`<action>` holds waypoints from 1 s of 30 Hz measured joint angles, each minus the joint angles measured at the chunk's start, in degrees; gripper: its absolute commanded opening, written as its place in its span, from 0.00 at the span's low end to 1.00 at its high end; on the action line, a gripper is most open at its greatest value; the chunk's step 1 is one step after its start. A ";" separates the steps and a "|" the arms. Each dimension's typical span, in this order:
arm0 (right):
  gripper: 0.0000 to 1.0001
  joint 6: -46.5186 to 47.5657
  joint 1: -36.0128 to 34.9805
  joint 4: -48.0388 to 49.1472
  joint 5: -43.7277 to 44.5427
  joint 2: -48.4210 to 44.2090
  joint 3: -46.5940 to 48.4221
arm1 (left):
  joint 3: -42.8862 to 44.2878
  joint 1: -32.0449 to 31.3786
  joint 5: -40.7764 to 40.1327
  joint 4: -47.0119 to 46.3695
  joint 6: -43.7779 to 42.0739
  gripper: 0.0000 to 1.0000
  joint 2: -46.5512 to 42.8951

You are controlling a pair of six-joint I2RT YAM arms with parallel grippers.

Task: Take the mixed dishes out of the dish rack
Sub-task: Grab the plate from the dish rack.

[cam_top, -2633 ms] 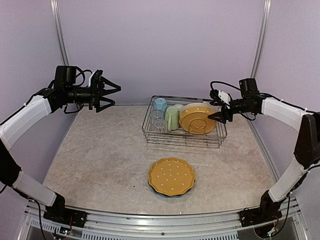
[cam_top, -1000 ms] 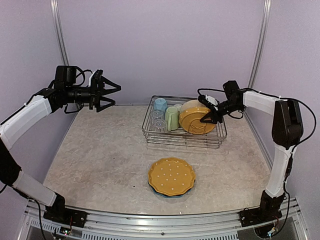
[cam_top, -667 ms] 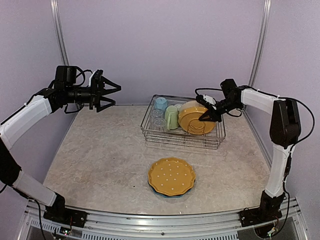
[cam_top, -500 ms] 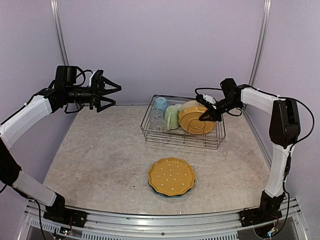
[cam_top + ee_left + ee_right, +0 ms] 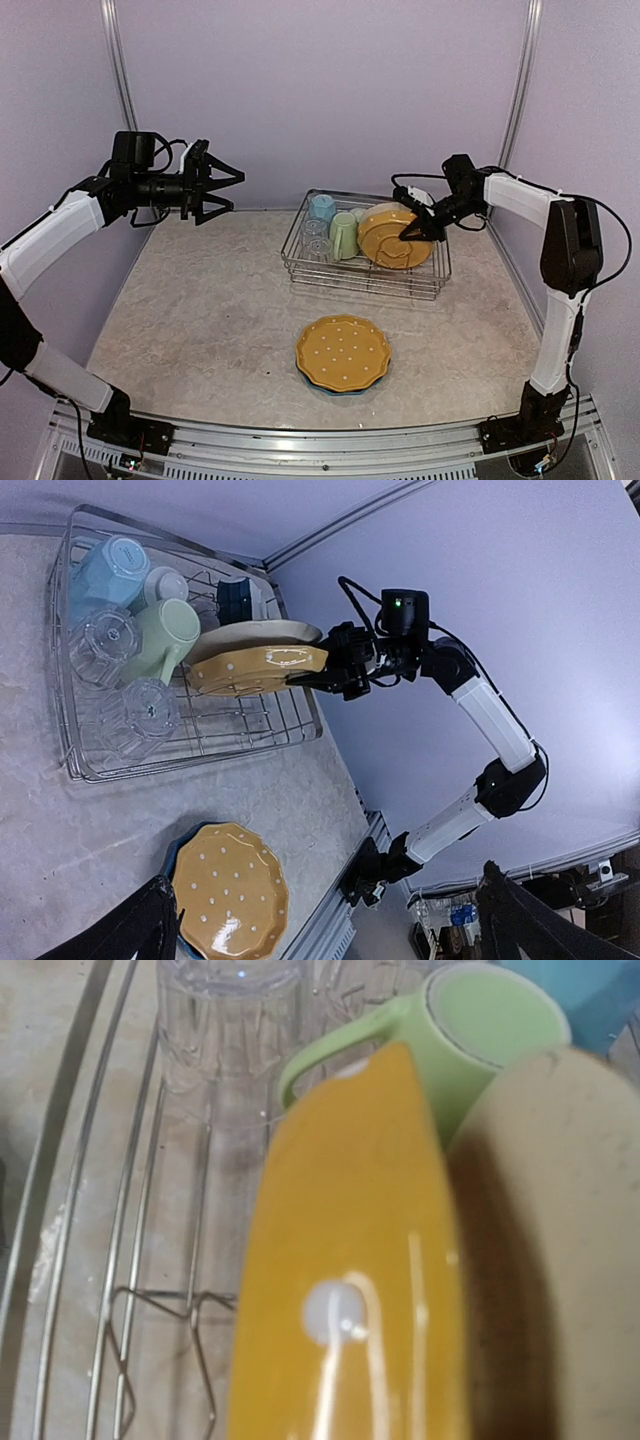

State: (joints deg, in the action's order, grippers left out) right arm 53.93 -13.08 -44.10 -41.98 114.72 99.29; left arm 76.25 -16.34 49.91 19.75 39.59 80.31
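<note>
The right gripper (image 5: 411,231) reaches into the dish rack (image 5: 365,286) at the far side of the table (image 5: 200,300), its jaws drawn narrow on the upper rim of the dotted yellow plate (image 5: 388,241), which stands on edge in the rack's right half with a cream plate (image 5: 262,632) just behind it. A pale green mug (image 5: 344,237), a light blue mug (image 5: 321,208) and clear glasses (image 5: 100,645) fill the rack's left half. Near the front of the table lies another yellow plate (image 5: 343,352), stacked on a blue one. The left gripper (image 5: 226,183) hangs above the table's far left corner, jaws spread wide and empty. The step in hand appears to be settling the plate in the rack. The next move likely calls for the jaws to open and draw clear of the prongs and the cream plate.
</note>
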 measured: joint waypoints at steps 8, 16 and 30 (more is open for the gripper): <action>0.00 -3.23 -0.52 1.16 -0.11 -7.58 -5.64 | 0.00 -0.26 -0.46 0.02 -0.24 0.99 0.00; 0.00 -9.14 -0.94 4.31 -2.73 -15.61 -11.54 | 0.00 -0.52 -0.85 0.04 -0.46 0.99 0.02; 0.00 -18.36 -5.40 6.14 -6.34 -19.82 -14.80 | 0.00 -0.85 -0.87 0.09 -0.48 0.99 0.02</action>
State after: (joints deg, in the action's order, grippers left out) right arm 35.57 -18.48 -37.95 -48.31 94.89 84.49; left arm 76.25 -17.19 49.04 19.84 39.11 80.34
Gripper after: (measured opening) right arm 0.198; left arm 0.990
